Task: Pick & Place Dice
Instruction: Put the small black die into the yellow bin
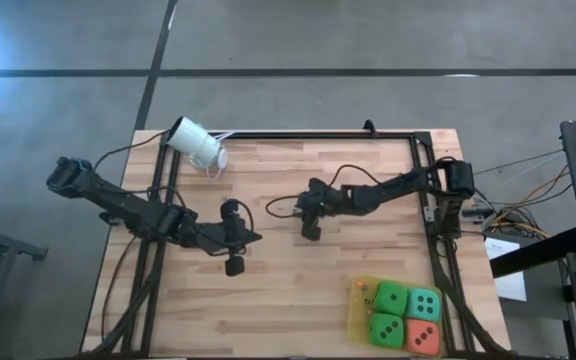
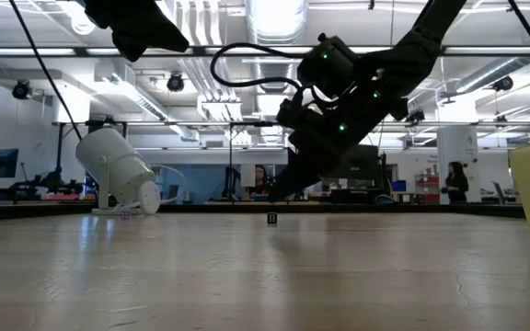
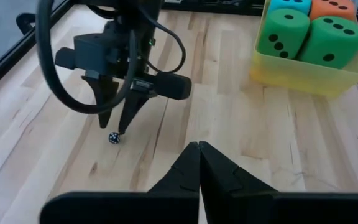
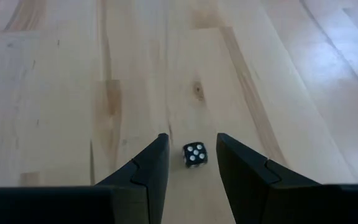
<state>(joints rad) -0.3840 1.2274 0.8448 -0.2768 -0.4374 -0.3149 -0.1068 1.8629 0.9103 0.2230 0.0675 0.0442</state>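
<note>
A tiny black die with white pips lies on the wooden table, also seen in the left wrist view and the low view. My right gripper hangs over it near the table's middle, open and pointing down, one finger on either side of the die and neither touching it. My left gripper is shut on nothing and waits left of it. Two green dice, a teal die and an orange-red die sit in a yellow tray.
The yellow tray with the soft dice stands near the table's near right corner. A white camera stands at the far left corner. A black frame rail runs round the tabletop. Bare wood lies between the two arms.
</note>
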